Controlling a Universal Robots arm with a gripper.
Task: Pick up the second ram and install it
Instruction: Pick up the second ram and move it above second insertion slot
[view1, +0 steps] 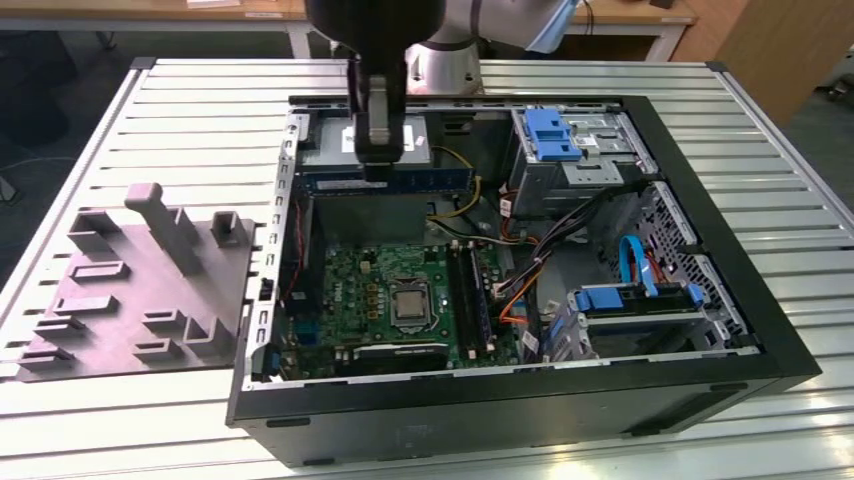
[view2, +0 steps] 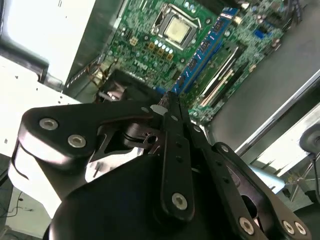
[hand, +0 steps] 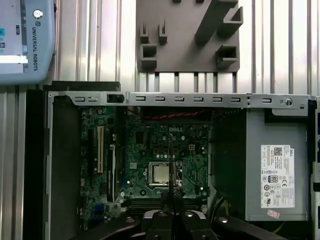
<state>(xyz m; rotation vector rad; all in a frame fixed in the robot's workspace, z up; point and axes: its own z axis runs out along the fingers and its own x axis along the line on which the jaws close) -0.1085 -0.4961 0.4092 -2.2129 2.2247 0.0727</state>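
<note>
Black linkage bars of the gripper (view2: 168, 102) lie closest in the second wrist view. Its two fingers (view2: 175, 150) are drawn almost together, with only a board's thickness between them. Pinched there is the second ram (view2: 202, 47), a dark blue stick with a row of black chips that runs out from the fingertips over the circuitry below. In the first wrist view the gripper (hand: 170, 212) sits at the frame's lower edge. The stick shows there edge-on as a thin dark line.

Beneath it lies the green motherboard (hand: 150, 150) with its square metal processor socket (hand: 161, 173). The long black memory slots (hand: 165, 202) sit just beside the socket. The stick is apart from them and seated in none.

In the exterior view the gripper (view1: 378, 172) hangs fingers-down over the far part of the open computer case (view1: 534, 400). It grips the second ram (view1: 427, 182) near the stick's middle. The stick lies level and runs across from the exterior view's left to its right. It sits just in front of the grey power supply (view1: 334, 150) and above the far edge of the motherboard (view1: 360, 290).

Bright blue drive brackets (view1: 554, 135) stand toward the exterior view's right. A grey fixture block (view1: 134, 290) rests on the slatted metal table (view1: 747, 100) to the left of the case.
</note>
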